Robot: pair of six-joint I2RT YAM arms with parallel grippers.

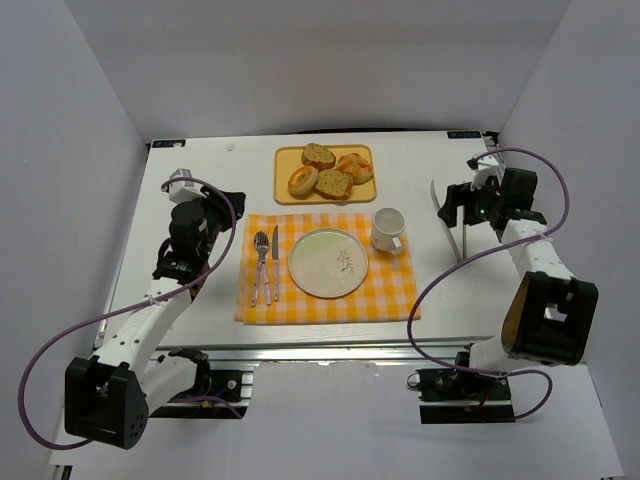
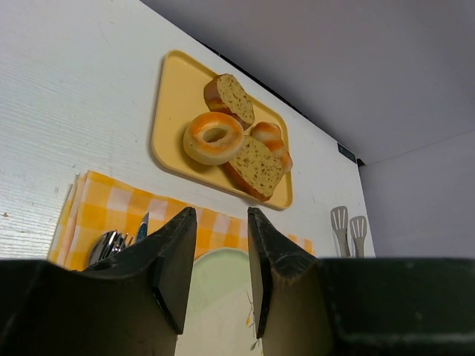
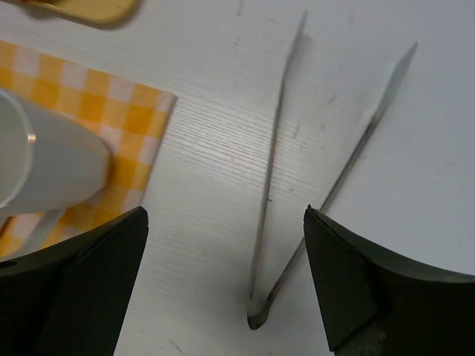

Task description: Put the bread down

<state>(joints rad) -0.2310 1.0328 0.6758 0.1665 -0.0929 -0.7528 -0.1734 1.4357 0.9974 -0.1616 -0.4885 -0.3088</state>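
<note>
Seen from the overhead camera, a pale plate [image 1: 328, 262] sits centred on a yellow checked placemat [image 1: 395, 295] on a white counter [image 1: 200, 170]. Beyond the plate, a yellow tray [image 1: 285, 155] holds the bread [image 1: 333, 184]: a bagel [image 1: 302, 180], slices and a roll, all touching. Metal tongs [image 1: 456, 243] lie on the counter to the right of the plate, past a white mug [image 1: 387, 227]. The right fingers [image 1: 447, 203] hang over the tongs. The left fingers [image 1: 225, 203] are to the left of the plate, apart from the tray.

From the left wrist camera, the left fingers [image 2: 174, 259] stand partly parted with nothing between them. The tray [image 2: 167, 111] lies straight ahead, beyond the plate [image 2: 215, 274], and the bagel [image 2: 213, 137] lines up with the gap.

From the right wrist camera, the right fingers [image 3: 96, 274] are spread wide and empty. The tongs [image 3: 271, 170] rest flat on the counter between them, the joined end nearest the camera and the two blades splaying away. Their long axis crosses the line between the fingers, so closing would likely squeeze the blades together. The mug [image 3: 44, 163] is at the left.

The right arm looks better placed to take the tongs, and the left to reach the bread.
</note>
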